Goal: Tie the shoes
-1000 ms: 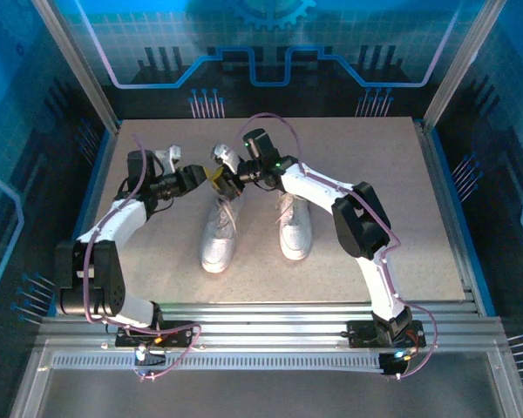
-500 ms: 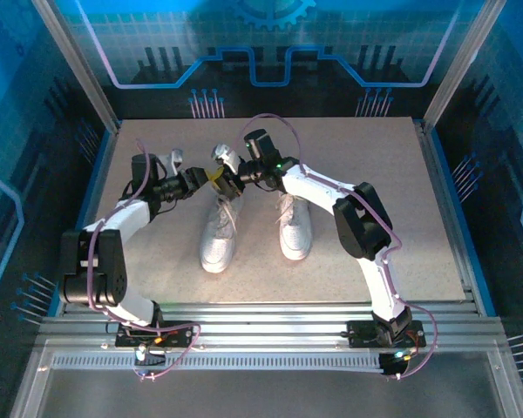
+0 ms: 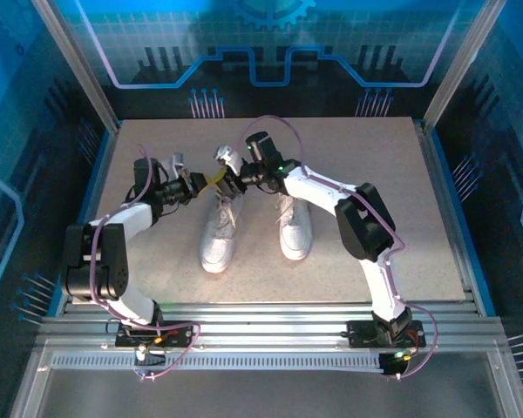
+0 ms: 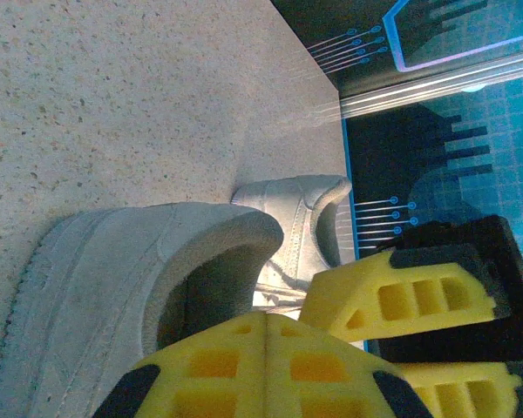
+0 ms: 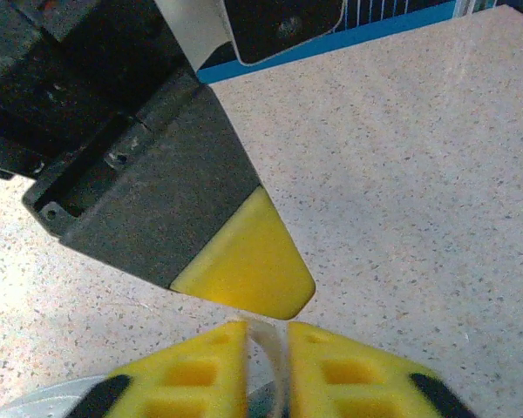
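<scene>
Meanwhile, above the side-by-side shoes [image 3: 216, 235], the left gripper [image 3: 194, 185] is pressed shut, its catch unclear; the right gripper [image 3: 229, 181], barely parted, straddles a lace [image 5: 267, 348]. Any pull now risks the lace slipping from loose jaws.

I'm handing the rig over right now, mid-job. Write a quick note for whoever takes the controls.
Grippers: left gripper shut above the heel end of the left shoe; can't tell if it pinches anything. The right gripper meets it tip to tip, pads narrowly parted around a white lace.
Things: left shoe and right shoe side by side on the table, toes toward the arms.
Done: no bow visible.
Left: tie both.
</scene>
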`<action>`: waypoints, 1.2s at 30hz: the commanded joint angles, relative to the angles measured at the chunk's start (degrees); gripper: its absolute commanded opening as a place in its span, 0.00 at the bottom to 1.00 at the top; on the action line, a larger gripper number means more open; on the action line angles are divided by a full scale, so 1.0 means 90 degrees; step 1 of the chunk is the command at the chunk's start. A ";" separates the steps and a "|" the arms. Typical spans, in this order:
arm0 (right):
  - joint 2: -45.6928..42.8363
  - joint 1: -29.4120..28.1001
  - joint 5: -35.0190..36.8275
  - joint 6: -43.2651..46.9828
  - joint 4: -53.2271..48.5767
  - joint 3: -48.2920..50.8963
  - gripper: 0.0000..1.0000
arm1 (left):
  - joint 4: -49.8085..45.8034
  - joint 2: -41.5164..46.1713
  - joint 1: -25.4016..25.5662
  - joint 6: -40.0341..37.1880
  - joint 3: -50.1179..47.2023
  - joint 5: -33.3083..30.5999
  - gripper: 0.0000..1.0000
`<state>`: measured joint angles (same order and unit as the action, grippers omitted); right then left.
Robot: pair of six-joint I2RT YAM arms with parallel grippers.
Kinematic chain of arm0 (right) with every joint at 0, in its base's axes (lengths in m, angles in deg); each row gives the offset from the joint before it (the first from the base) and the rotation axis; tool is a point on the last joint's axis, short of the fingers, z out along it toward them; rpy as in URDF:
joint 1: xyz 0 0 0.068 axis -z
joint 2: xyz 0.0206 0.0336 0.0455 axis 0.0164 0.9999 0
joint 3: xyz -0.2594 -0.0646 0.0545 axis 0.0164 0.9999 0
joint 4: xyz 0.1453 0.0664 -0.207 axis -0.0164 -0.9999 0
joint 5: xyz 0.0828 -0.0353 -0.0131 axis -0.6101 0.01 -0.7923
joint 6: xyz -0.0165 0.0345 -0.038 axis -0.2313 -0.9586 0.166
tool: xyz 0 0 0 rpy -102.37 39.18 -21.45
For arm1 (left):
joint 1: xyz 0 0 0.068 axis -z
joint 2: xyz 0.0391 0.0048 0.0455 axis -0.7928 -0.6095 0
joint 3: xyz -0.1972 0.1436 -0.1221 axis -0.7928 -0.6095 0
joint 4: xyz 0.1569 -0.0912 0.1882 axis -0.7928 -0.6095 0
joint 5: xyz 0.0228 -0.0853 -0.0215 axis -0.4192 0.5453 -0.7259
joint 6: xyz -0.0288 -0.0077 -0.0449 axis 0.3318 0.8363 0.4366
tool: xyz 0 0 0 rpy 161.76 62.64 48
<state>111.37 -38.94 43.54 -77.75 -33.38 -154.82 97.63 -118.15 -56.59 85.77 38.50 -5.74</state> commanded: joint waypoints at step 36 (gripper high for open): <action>-0.1745 -0.0672 0.1529 -0.2854 -0.0498 0.2403 0.62 | -0.2722 -0.0639 0.0743 -0.0552 0.1239 -0.1411 0.46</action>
<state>93.62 -43.83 56.30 -100.83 -38.70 -131.22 75.16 -123.52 -50.36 80.00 48.40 -17.94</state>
